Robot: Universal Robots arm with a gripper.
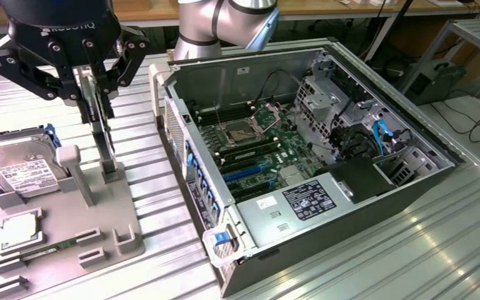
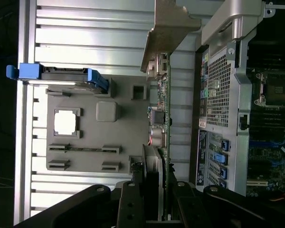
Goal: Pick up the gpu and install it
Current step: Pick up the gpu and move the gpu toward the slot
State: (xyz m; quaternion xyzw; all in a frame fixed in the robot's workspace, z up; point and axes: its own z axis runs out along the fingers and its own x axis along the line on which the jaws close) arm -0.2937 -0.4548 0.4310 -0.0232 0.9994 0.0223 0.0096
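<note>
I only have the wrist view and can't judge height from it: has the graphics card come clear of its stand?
Observer: In the exterior view the gripper is closed on the graphics card, which hangs upright. Its lower end is level with the slot in the grey holder; I can't tell whether it has cleared.
Operator: Is anything loose inside the computer?
Observer: A blue cable runs beside the metal drive cage in the open computer, on the exterior view's right of the motherboard.
</note>
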